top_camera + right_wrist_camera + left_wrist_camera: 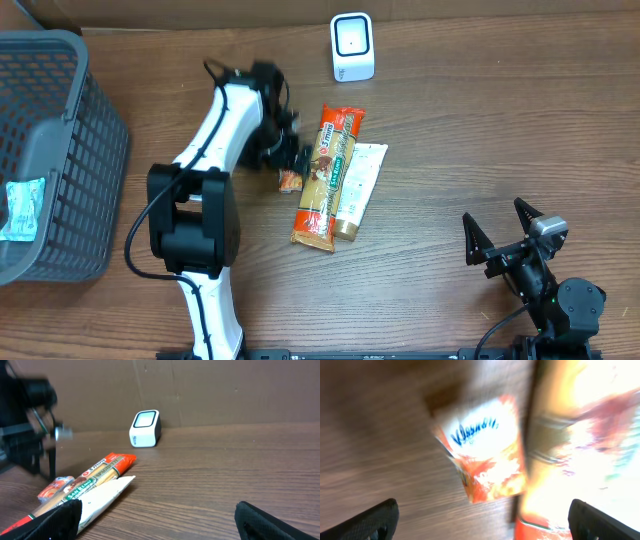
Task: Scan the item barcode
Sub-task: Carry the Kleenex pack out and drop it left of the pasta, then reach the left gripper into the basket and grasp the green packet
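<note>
On the bench [480,120], left tool [284,150] hangs wide open over small orange packet [290,181], gripping nothing. The packet lies flat beside one long snack packet [325,180], well apart from scanner [352,47]. Right tool [492,210] open, empty; nothing faces the scanner, so scan looks outstanding.

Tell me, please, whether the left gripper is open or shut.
Open: the left gripper has its fingers at opposite edges of its wrist view, the orange packet lying between them.

Pairing white with black
Showing white shells over black joints on the left arm [215,125], trailing a black cable [127,248]; wearing matte black on the right arm [545,280], ending in a pointed black right claw [492,212].
</note>
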Available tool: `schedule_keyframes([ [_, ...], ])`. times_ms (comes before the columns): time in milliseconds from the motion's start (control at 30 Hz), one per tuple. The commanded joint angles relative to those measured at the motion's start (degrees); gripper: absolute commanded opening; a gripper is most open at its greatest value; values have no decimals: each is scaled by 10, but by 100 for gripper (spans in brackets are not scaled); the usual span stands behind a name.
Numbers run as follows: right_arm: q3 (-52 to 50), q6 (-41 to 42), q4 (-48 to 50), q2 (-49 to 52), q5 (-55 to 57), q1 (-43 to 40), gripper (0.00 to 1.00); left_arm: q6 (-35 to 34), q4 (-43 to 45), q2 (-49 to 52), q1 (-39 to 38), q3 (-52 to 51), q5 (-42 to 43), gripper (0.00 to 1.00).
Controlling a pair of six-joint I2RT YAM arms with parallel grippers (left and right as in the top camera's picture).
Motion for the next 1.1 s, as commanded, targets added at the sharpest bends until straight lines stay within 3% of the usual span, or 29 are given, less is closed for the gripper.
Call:
schedule_keyframes([
  [0,-2,2,3,1,1,3,100,16,-54,-10,16,160,-4,100],
  [200,-2,2,3,1,2,3,100,-22,-176,-10,88,483,-91,100],
  [300,-2,2,3,1,1,3,100,-89,-191,-10,183,627,-138,100],
  [433,-2,2,3,1,1,3,100,-208,-203,-10,342,716,-130,100],
  [500,-2,2,3,1,1,3,100,-236,-209,-10,420,718,-99,100],
  [667,-2,3,2,1,1,3,100,-207,-209,-8,552,651,-39,100],
  [867,-2,2,2,11,1,3,100,-183,-207,-8,603,533,-46,100],
  [1067,-3,2,2,20,1,3,100,-141,-108,-7,605,377,-59,100],
])
